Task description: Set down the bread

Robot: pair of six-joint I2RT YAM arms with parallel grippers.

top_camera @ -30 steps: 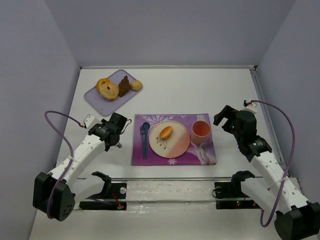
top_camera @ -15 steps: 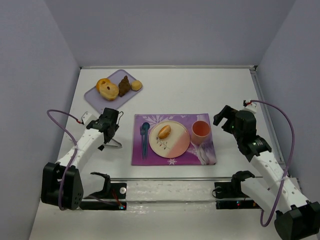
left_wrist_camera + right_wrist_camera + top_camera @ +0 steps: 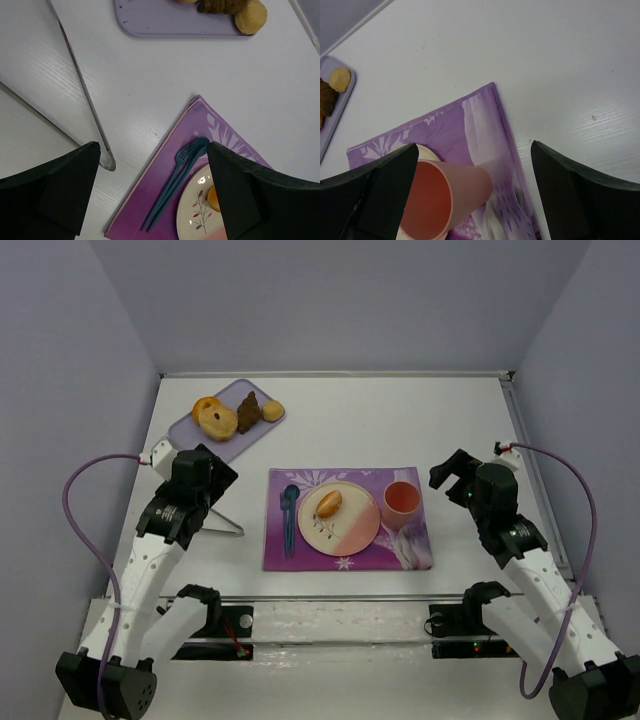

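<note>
The bread (image 3: pixel 331 503), a small orange-brown oval roll, lies on the round plate (image 3: pixel 352 532) in the middle of the purple placemat (image 3: pixel 345 558). In the left wrist view only a sliver of the bread (image 3: pixel 213 198) shows beside the right finger. My left gripper (image 3: pixel 212 480) (image 3: pixel 151 147) is open and empty, left of the placemat and above the metal tongs (image 3: pixel 226 525) (image 3: pixel 85 95) that lie on the table. My right gripper (image 3: pixel 452 475) (image 3: pixel 473 145) is open and empty, to the right of the pink cup (image 3: pixel 402 502) (image 3: pixel 445 197).
A blue fork and spoon (image 3: pixel 288 515) (image 3: pixel 175 182) lie on the mat left of the plate. A lilac tray (image 3: pixel 200 445) (image 3: pixel 165 22) at the back left holds a ring pastry (image 3: pixel 214 417), a brown pastry (image 3: pixel 248 411) and a pale bun (image 3: pixel 272 410) (image 3: pixel 251 16).
My left gripper has opened and pulled back up, leaving the tongs on the table. The bread stays on the plate. The right arm has barely moved.
</note>
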